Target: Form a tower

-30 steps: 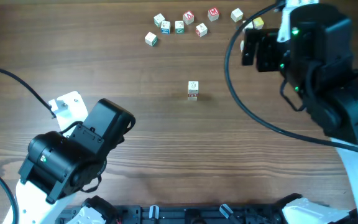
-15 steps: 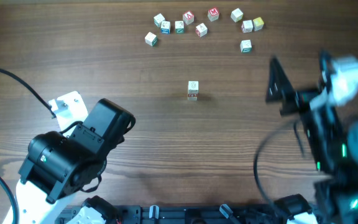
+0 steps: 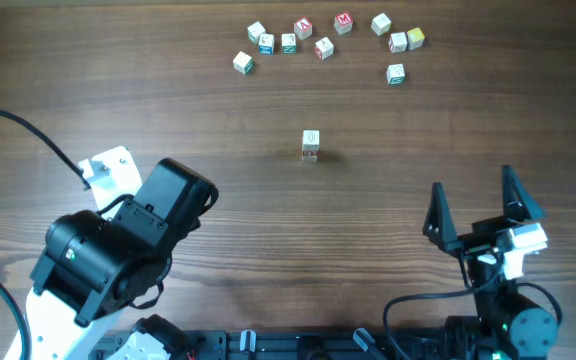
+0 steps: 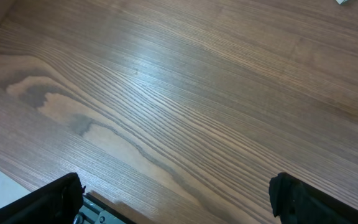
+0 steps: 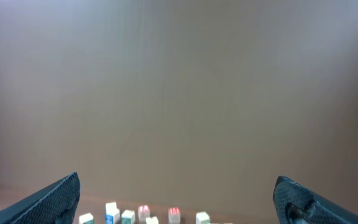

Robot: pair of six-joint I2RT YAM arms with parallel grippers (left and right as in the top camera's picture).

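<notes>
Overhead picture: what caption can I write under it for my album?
A tiny tower stands alone on the wooden table, loose letter cubes scattered beyond, the right arm's fingers wide open.

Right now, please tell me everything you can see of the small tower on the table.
The tower stands upright and alone at the middle of the wooden table. It is a short stack of tiny cubes that look like wood. From above its pale cream top face shows a faint mark; the cube count is unclear. Only the table touches it; the loose cubes lie apart.
</notes>
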